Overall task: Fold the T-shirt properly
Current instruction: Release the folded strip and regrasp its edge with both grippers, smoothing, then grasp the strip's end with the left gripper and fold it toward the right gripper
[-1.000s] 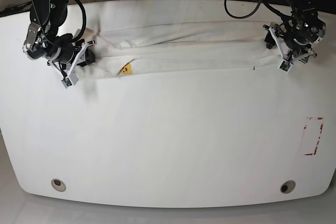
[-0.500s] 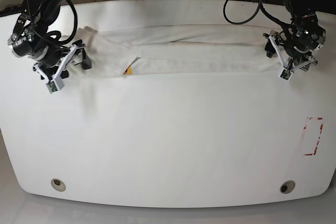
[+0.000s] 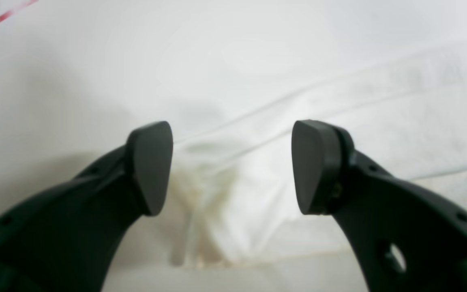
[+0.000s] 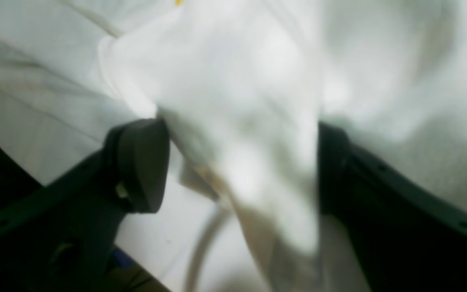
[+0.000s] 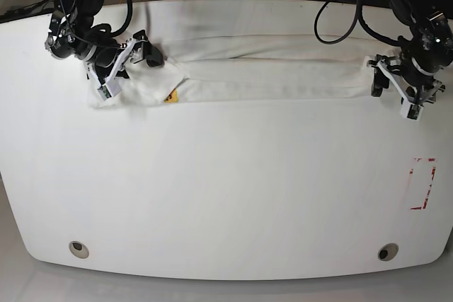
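Cloth this thin, the white cotton T-shirt (image 5: pixel 269 79), will sag and slip, so bunched ends are probably the best hold. It lies as a long band across the white table (image 5: pixel 226 196). The right gripper (image 4: pixel 241 170) pinches one end (loosely); the left gripper (image 3: pixel 231 166) gapes empty over the other.

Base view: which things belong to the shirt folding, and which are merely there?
Job:
T-shirt, folded into a long band
left gripper, open
right gripper, cloth between its fingers

Merely there:
red-marked rectangle
two holes near the table's front edge
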Controlling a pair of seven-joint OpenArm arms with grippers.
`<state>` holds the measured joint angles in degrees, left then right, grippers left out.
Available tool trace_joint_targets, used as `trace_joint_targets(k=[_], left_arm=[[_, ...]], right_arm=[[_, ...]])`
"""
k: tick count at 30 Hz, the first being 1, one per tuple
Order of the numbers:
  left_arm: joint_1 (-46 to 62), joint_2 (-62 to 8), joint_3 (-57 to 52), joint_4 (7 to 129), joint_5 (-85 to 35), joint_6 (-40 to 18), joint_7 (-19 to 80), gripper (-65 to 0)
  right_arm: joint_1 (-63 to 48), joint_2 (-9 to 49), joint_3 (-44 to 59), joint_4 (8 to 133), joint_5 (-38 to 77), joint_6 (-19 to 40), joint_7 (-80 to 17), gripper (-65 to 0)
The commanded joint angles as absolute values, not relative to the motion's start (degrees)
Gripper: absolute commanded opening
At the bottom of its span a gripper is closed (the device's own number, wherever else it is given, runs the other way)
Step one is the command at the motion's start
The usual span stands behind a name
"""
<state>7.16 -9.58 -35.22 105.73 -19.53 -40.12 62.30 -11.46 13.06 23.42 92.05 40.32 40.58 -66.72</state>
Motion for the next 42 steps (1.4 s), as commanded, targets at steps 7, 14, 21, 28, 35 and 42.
trace_joint_targets(k=[7, 14, 21, 28, 35, 42], left_arm=[[5.6, -10.9, -47.3, 100.4, -27.8, -40.0, 68.4, -12.4], [8.6, -12.9, -46.5, 95.0, -28.1, -40.0, 66.4, -12.4], [10.9, -13.0, -43.6, 88.7, -28.1, -40.0, 62.2, -12.4], [10.8, -12.6, -42.6, 86.5, -28.2, -40.0, 62.2, -12.6], [10.4, -12.6, -42.5, 86.5, -28.2, -40.0, 62.5, -54.4], [10.9, -12.5, -40.0, 91.6, -28.3, -40.0, 62.8, -57.4]], right_arm=[[-10.2, 14.4, 21.7, 90.7, 37.6, 40.0, -66.2, -16.2], [-10.1, 14.1, 21.7, 90.7, 37.6, 40.0, -66.2, -16.2], [-10.0, 14.1, 21.7, 91.0, 38.0, 40.0, -66.2, -16.2], [-9.9, 14.1, 21.7, 91.0, 38.1, 40.0, -66.2, -16.2], [-9.9, 14.1, 21.7, 90.8, 38.0, 40.0, -66.2, -16.2], [-9.9, 14.0, 21.7, 90.8, 38.1, 40.0, -66.2, -16.2]])
